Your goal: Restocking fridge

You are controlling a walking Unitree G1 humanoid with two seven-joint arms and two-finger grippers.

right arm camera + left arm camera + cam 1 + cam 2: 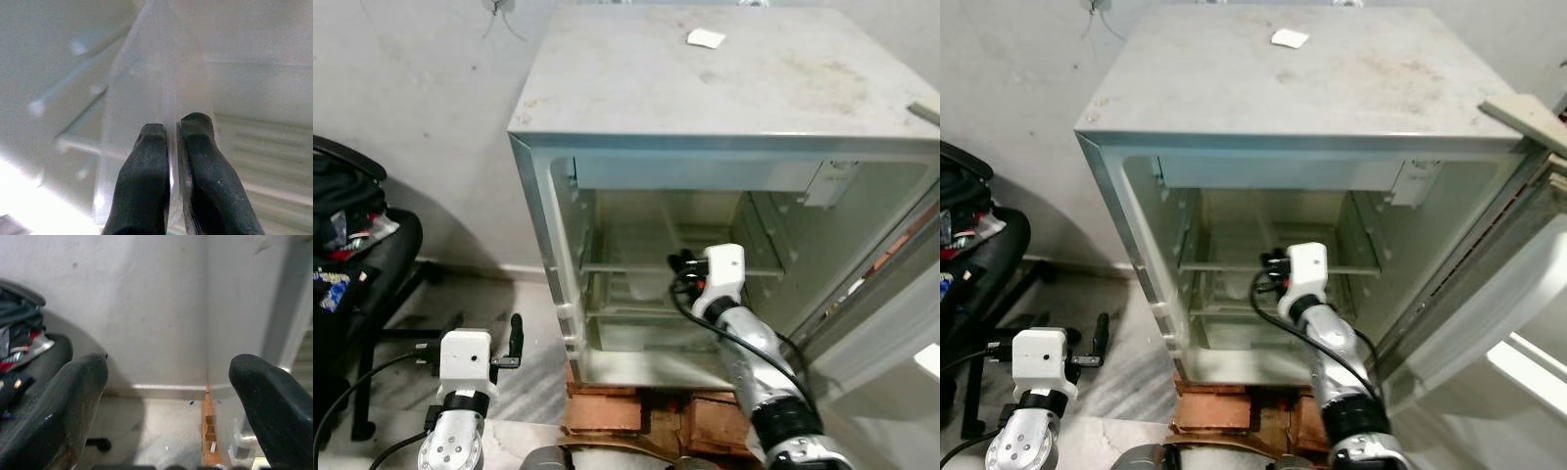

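Observation:
A small grey fridge [705,98] stands open, with bare pale shelves [626,266] inside. My right arm reaches into the middle of the compartment. Its gripper [172,128] is shut on the thin edge of a clear plastic panel [156,73], which stands on edge between the fingers [146,161] in the right wrist view. From the head views those fingers show just left of the wrist [722,274]. Low at the left of the fridge, my left gripper [168,364] hangs open with nothing in it, facing the wall and floor; one of its fingers [516,338] is seen from the head.
The fridge door [891,323] swings open at the right. Red bricks [607,411] prop the fridge up. A black chair [372,264] piled with clothes stands at the left. A white paper scrap [706,38] lies on the fridge top.

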